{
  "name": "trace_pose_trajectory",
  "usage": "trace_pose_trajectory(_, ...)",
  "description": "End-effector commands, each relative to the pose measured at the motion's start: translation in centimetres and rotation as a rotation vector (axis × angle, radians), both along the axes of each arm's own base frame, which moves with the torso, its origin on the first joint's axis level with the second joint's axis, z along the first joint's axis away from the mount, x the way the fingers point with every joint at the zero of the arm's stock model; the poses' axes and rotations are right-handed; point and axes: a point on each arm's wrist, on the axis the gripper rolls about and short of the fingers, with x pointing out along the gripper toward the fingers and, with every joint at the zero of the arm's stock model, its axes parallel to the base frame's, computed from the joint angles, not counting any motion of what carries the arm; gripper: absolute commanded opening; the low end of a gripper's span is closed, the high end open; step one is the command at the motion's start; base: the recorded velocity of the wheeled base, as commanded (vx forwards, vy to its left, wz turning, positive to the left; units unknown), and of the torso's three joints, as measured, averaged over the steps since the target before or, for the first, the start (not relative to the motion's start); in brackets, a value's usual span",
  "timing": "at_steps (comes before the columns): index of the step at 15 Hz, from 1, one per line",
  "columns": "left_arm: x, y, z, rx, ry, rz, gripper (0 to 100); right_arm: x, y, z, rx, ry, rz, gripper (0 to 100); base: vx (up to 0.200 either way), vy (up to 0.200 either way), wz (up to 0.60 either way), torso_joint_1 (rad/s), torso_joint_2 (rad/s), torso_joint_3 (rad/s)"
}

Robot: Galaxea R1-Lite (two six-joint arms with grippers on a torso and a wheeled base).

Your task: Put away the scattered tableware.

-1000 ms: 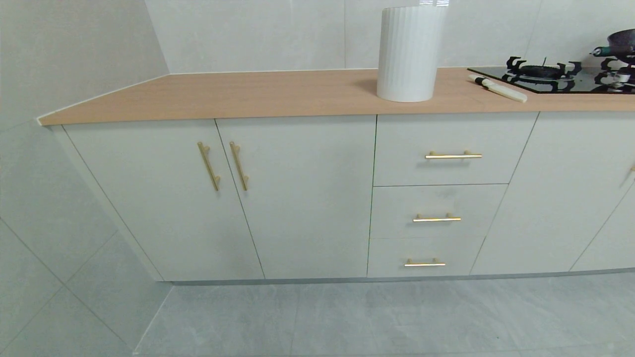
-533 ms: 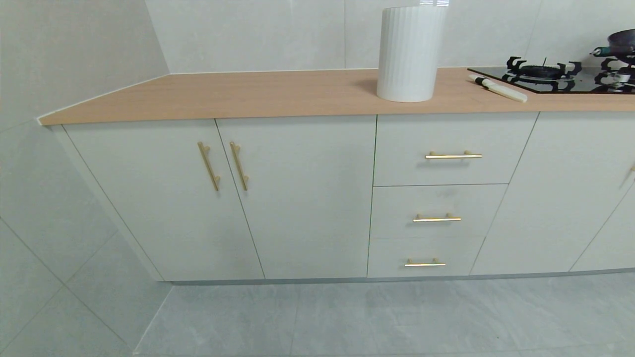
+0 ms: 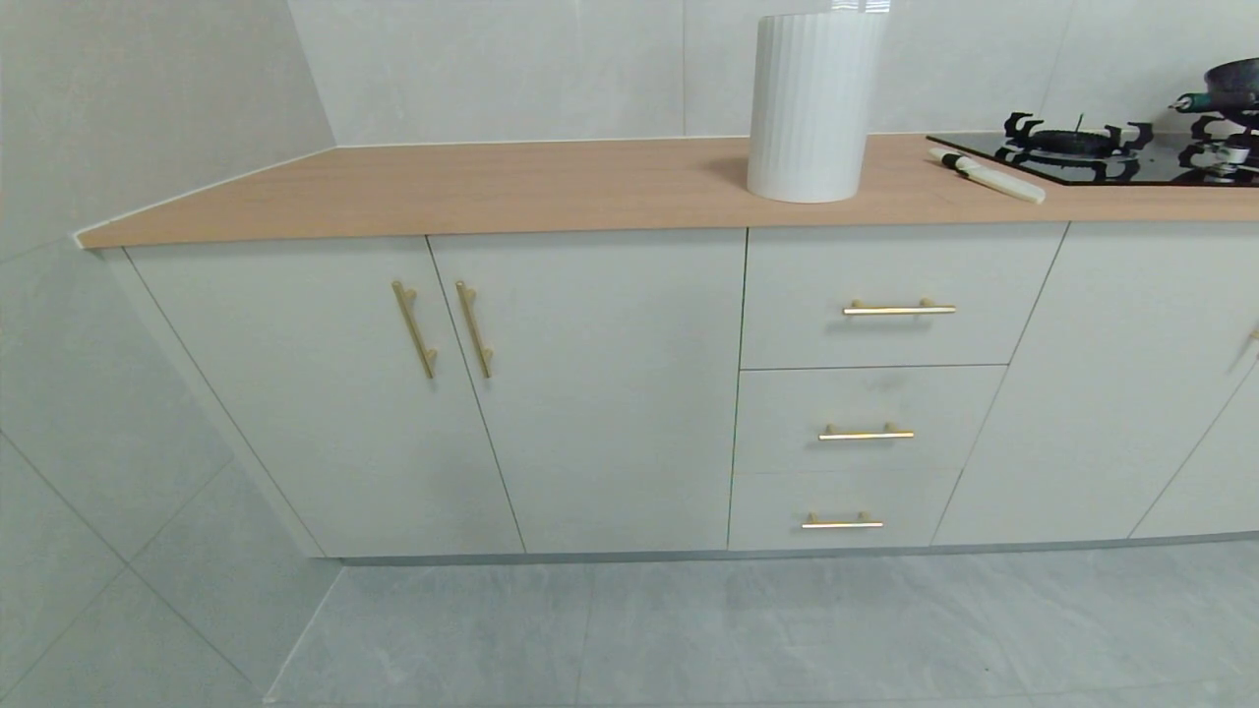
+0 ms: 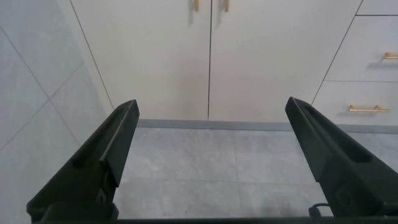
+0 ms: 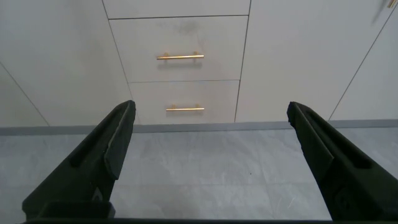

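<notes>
A cream-handled knife (image 3: 987, 175) lies on the wooden countertop (image 3: 492, 187), to the right of a tall white ribbed container (image 3: 812, 103) and beside the black gas hob (image 3: 1111, 155). My left gripper (image 4: 210, 134) hangs low over the grey floor in front of the double cabinet doors (image 4: 209, 56), open with nothing between its fingers. My right gripper (image 5: 210, 134) is likewise low and open, facing the lower drawers (image 5: 180, 57) with gold handles.
Three drawers (image 3: 875, 305) with gold bar handles stack under the counter's middle. Double doors (image 3: 443, 393) stand to their left, all shut. A tiled wall (image 3: 118, 295) closes the left side. A dark pan (image 3: 1229, 84) sits on the hob at far right.
</notes>
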Motion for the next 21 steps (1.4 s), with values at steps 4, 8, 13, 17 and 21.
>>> trace_pose_trajectory(4, 0.0, 0.0, 0.0, 0.0, 0.0, 0.001, 100, 0.02, 0.0, -0.04, -0.001, 0.007, 0.0, 100, 0.0, 0.0, 0.0, 0.0, 0.0, 0.0)
trace_pose_trajectory(8, 0.0, 0.0, 0.02, 0.008, -0.001, -0.001, 100, 0.02, 0.0, -0.04, -0.001, 0.007, 0.003, 100, 0.0, 0.0, 0.0, 0.0, 0.0, 0.0)
trace_pose_trajectory(13, 0.0, 0.0, 0.0, 0.003, 0.001, -0.001, 100, 0.02, 0.0, -0.04, -0.001, 0.007, 0.003, 100, 0.2, 0.0, 0.0, 0.003, 0.0, -0.001)
trace_pose_trajectory(17, 0.0, 0.0, 0.0, 0.003, 0.001, -0.001, 100, 0.02, 0.0, -0.06, -0.001, 0.008, 0.003, 100, 0.2, 0.0, 0.0, 0.002, 0.0, -0.001)
trace_pose_trajectory(21, 0.0, 0.0, 0.0, 0.003, 0.001, -0.001, 100, 0.02, 0.0, -0.04, -0.001, 0.007, 0.003, 100, 0.2, 0.0, 0.0, 0.001, 0.0, 0.006)
